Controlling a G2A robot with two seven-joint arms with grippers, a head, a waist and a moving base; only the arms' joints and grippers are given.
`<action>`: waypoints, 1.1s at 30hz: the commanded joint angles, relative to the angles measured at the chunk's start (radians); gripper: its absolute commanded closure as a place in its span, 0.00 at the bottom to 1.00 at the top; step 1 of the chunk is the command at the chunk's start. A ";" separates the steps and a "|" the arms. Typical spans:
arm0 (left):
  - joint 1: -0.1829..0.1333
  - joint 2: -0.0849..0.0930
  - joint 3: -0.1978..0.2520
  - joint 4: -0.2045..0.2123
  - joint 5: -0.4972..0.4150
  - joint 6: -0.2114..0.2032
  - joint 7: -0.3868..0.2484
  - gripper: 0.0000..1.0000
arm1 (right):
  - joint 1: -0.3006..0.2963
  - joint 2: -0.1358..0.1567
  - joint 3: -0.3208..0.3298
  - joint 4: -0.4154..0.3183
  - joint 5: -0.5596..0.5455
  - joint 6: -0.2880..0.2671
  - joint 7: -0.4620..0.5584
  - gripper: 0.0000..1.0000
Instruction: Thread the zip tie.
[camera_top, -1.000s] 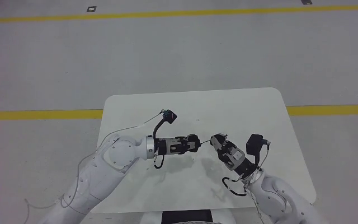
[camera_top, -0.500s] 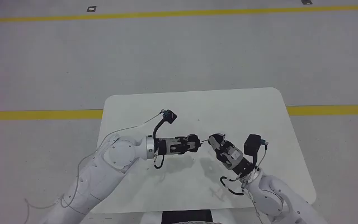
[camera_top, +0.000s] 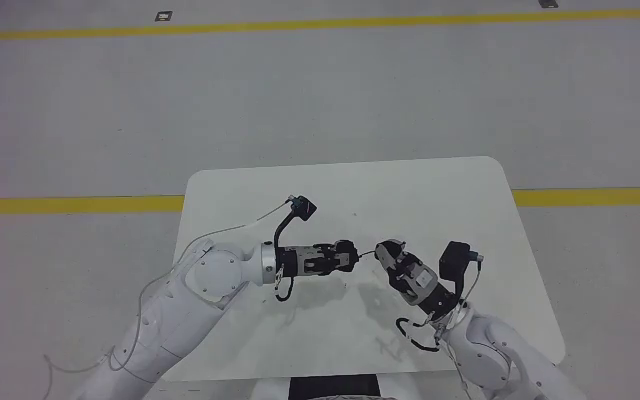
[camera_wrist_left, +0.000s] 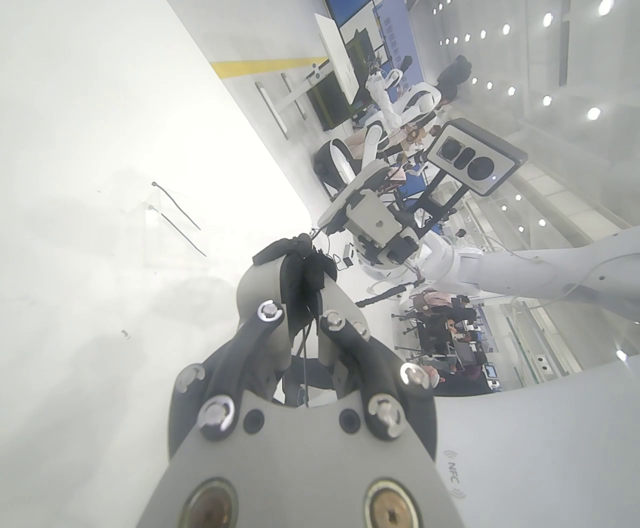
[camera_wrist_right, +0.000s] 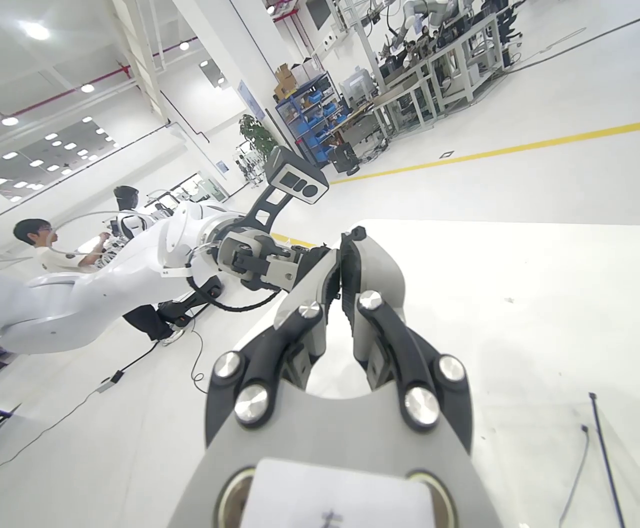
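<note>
White rounded-corner table (camera_top: 470, 200) carries the work. Over its centre, the left gripper (camera_top: 354, 255) is clamped on a thin black plastic zip tie (camera_wrist_left: 304, 350), which runs between its pads. The right gripper (camera_top: 383, 248) faces it tip to tip, pads pressed together. Two spare black zip ties (camera_wrist_right: 602, 450) lie flat on the table, side by side.

This is a robotics lab in a big factory-like hall. A pale glossy floor (camera_top: 320, 100) carries yellow lines (camera_top: 320, 22) along the top view's upper edge. Behind stand shelves of blue bins (camera_wrist_right: 307, 120), workbenches (camera_wrist_right: 445, 62), ceiling lights (camera_wrist_right: 37, 30) and other white robots (camera_wrist_left: 395, 95).
</note>
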 joint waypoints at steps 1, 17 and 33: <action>0.000 0.000 0.000 0.000 0.000 0.000 0.000 1.00 | 0.000 0.001 -0.001 0.002 0.002 0.000 0.005 1.00; 0.000 0.000 0.000 0.000 0.000 0.000 0.000 1.00 | 0.008 0.005 -0.007 0.006 0.007 0.000 0.010 1.00; 0.000 0.000 0.000 0.000 0.000 0.000 0.000 1.00 | 0.036 0.005 -0.051 0.018 0.002 0.000 0.016 1.00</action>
